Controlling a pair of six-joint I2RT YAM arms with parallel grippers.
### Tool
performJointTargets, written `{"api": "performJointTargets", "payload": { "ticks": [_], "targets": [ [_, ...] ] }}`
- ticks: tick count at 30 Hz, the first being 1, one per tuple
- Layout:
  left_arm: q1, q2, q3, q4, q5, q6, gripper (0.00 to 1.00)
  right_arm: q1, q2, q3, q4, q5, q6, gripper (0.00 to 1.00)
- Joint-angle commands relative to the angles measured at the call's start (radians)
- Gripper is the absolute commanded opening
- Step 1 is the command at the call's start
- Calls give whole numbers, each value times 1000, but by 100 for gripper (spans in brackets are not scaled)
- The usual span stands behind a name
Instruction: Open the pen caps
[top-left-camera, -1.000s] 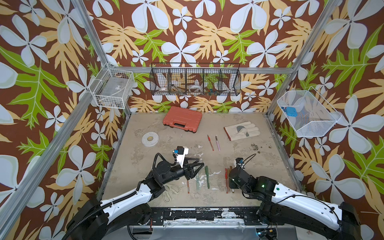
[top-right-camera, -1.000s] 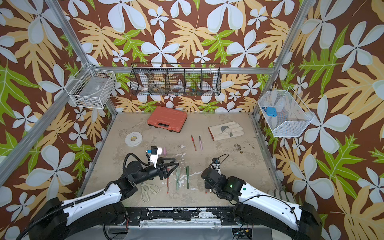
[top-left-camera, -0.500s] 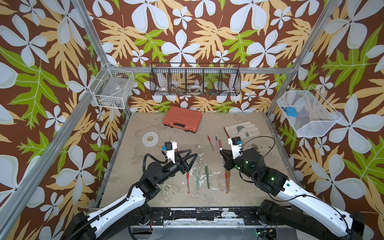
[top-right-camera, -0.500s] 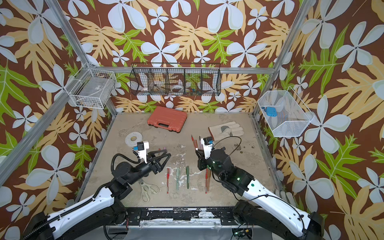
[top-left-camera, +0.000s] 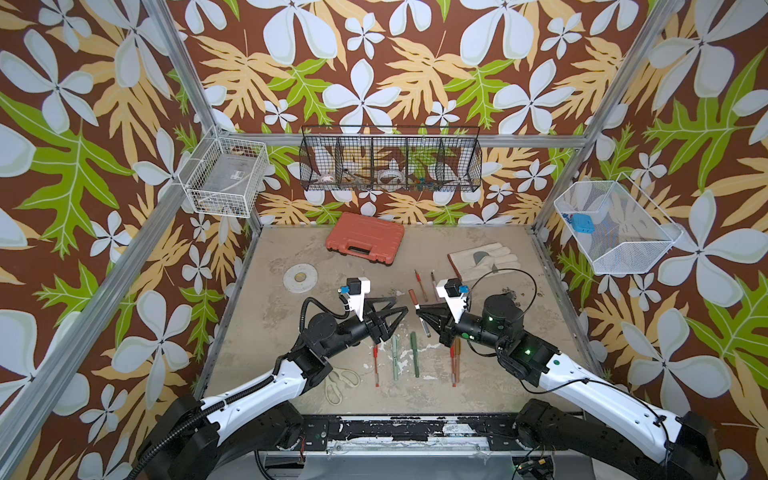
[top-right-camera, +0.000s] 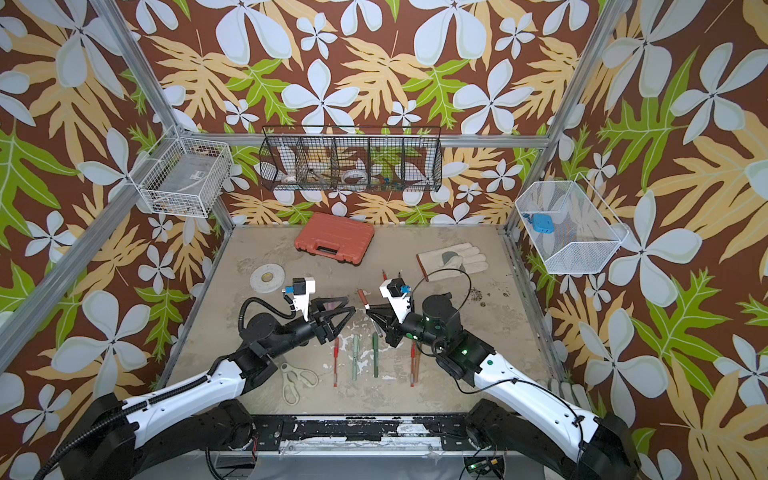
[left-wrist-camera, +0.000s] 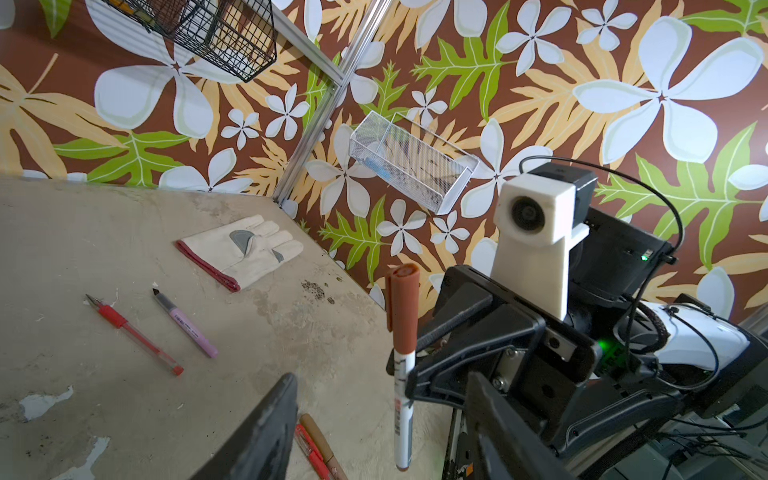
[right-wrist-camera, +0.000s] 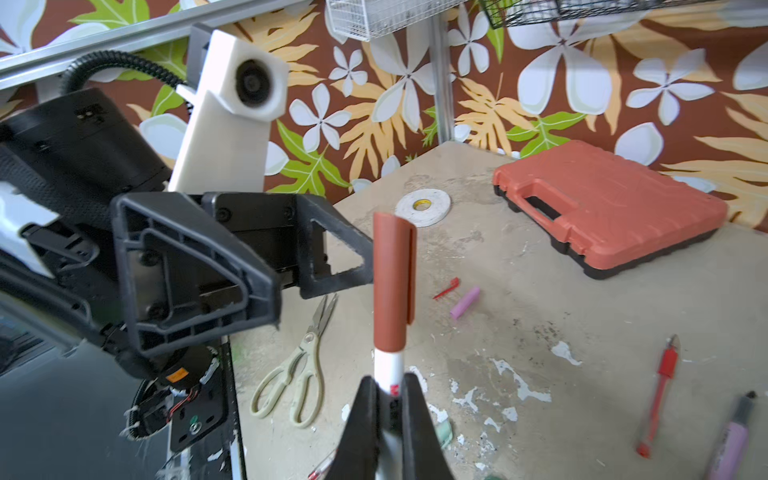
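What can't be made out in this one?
- Contents of the black basket: too small behind its mesh, both top views.
- Upper ends of the two pens under the right gripper: covered by it, both top views; only the left wrist view shows them.
- Print on the marker: partly between the fingers, right wrist view; too small elsewhere.

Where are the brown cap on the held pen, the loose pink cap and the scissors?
brown cap (right-wrist-camera: 393, 282): right wrist view, middle of its barrel.
pink cap (right-wrist-camera: 465, 302): right wrist view, middle of the tube.
scissors (right-wrist-camera: 311, 338): right wrist view, at the pivot.
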Motion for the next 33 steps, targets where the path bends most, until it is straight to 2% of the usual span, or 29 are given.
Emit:
{"api": "performJointTargets", "payload": {
  "ticks": [1, 9, 14, 21, 27, 33],
  "targets": [
    [3, -7, -7, 83, 24, 21, 65, 0, 4, -17, 73, -78, -19, 9],
    [3, 2, -6, 112, 61, -13, 55, -1, 15, -24, 96, -146, -22, 8],
    [3, 19, -4, 131, 83, -31, 52, 0, 33, -30, 119, -173, -21, 8],
    [3, 29, -3, 139, 94, -38, 42, 2, 61, -29, 138, -243, -21, 8],
    [3, 35, -1, 141, 97, -41, 27, 9, 79, -21, 139, -257, -23, 8],
    [3, 48, 8, 138, 106, -44, 5, 10, 84, -17, 133, -247, -23, 10]
  ]
}}
